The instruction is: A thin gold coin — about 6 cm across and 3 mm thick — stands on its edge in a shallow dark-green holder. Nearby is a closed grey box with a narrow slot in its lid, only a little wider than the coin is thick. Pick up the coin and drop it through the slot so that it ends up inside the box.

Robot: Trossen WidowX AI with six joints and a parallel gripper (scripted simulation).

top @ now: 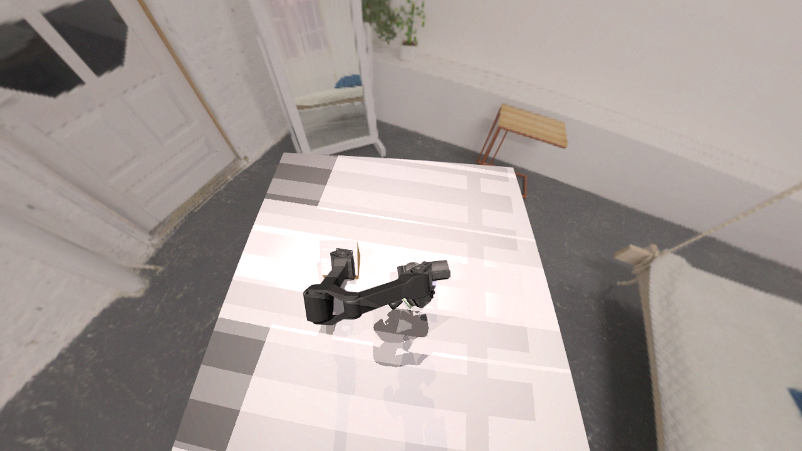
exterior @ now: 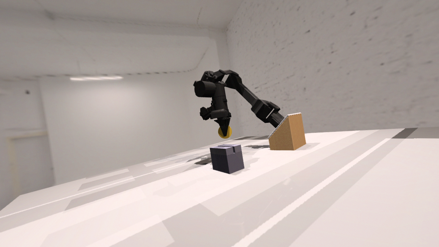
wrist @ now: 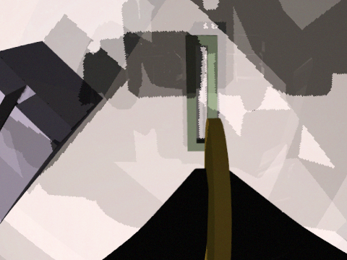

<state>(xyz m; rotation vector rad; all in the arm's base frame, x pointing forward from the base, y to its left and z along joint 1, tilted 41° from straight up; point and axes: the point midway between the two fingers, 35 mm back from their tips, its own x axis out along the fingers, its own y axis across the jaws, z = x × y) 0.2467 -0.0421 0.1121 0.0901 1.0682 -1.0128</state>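
Coin (exterior: 224, 132) hangs on edge, clamped in the tool (exterior: 225, 129), lifted above its empty green holder (wrist: 207, 97) so it can travel to the slotted box (exterior: 227, 158) nearby.

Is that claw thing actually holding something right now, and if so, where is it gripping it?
Yes. The gripper is shut on the gold coin, pinching its two flat faces near the top, so the coin hangs on edge in the air above its green holder.

Arm raised, hand pointing down with a grip

The black arm (exterior: 245, 92) arches up from its base and bends at the wrist; the hand (exterior: 225, 130) points straight down, fingers pinched shut on the edge-on coin (exterior: 221, 132), above the table.
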